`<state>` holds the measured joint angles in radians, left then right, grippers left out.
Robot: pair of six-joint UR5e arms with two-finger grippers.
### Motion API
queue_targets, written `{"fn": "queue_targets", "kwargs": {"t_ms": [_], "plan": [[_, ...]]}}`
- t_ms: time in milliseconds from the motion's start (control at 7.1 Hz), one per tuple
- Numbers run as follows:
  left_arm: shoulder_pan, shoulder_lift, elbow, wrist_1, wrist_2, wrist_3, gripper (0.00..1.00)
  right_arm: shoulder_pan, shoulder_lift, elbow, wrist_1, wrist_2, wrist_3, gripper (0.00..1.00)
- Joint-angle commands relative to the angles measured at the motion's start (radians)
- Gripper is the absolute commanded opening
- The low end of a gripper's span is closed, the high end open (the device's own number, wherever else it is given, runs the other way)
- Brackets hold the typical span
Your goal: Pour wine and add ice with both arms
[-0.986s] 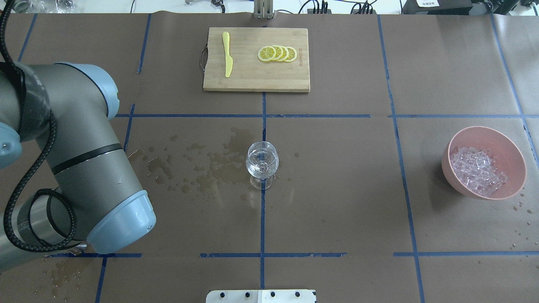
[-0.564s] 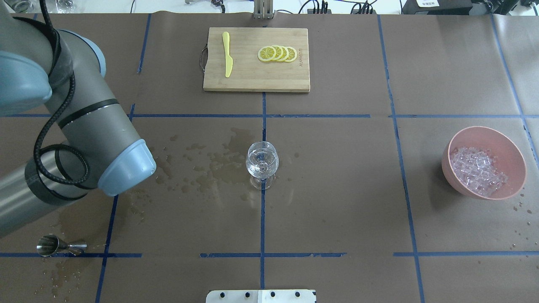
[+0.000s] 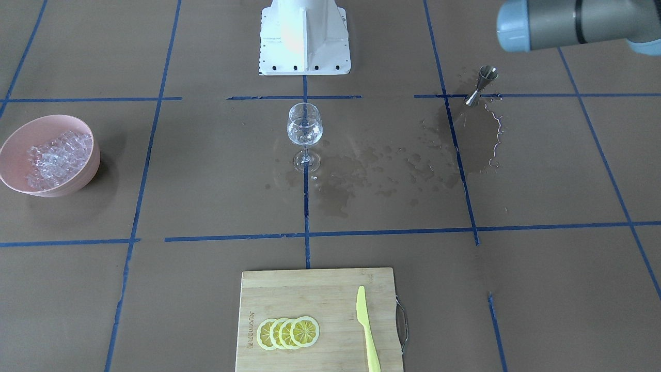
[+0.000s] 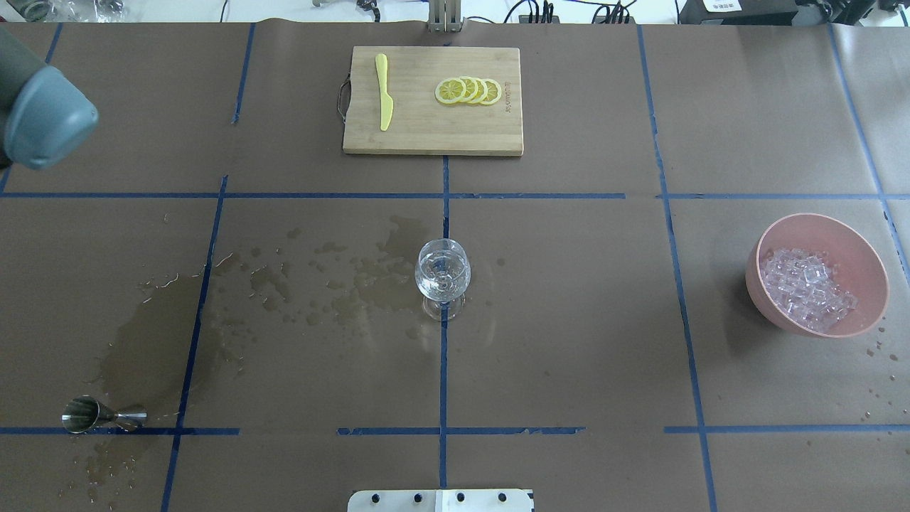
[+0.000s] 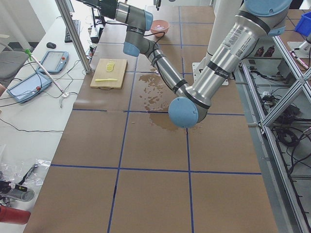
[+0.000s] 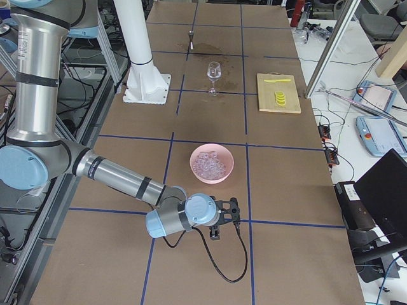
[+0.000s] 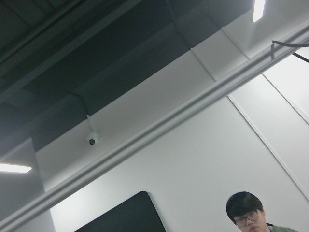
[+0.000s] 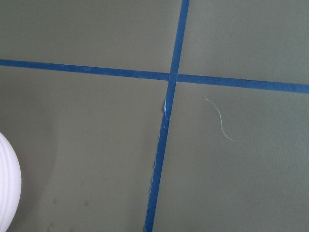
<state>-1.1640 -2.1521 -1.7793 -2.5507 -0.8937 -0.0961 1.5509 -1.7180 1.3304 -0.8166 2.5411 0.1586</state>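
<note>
A wine glass (image 4: 442,277) stands upright at the table's middle with a little clear wine in its bowl; it also shows in the front view (image 3: 304,129). The ice (image 4: 807,290) fills a pink bowl (image 4: 817,222) at the right. Of the left arm (image 4: 43,117), only a blue joint cap shows overhead, raised at the far left. Its gripper (image 5: 99,4) is high at the left view's top edge; I cannot tell its state. The right gripper (image 6: 226,219) hangs low over the table beyond the bowl, seen in the left and the right view; it is open.
A steel jigger (image 4: 92,414) lies on its side at the near left beside dark wet stains (image 4: 156,334). A wooden board (image 4: 434,139) at the back holds lemon slices (image 4: 469,90) and a yellow knife (image 4: 384,92). A white rounded object (image 8: 7,183) shows in the right wrist view.
The left arm has swung up and away to the far left, uncovering the jigger and the wet stain. The glass and the bowl have not moved.
</note>
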Motion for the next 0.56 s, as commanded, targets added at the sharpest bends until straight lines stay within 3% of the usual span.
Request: {"fn": "queue_targets", "kwargs": {"t_ms": [0,423], "plan": [[-0.193,0.035,0.023,0.255,-0.448,-0.06,1.0,0.0,0.009,0.006,0.001,0.001,-0.001,1.0],[-0.377,0.242,0.021,0.406,-0.999,-0.051,1.0,0.0,0.072,0.041,0.001,-0.01,0.161,1.0]]}}
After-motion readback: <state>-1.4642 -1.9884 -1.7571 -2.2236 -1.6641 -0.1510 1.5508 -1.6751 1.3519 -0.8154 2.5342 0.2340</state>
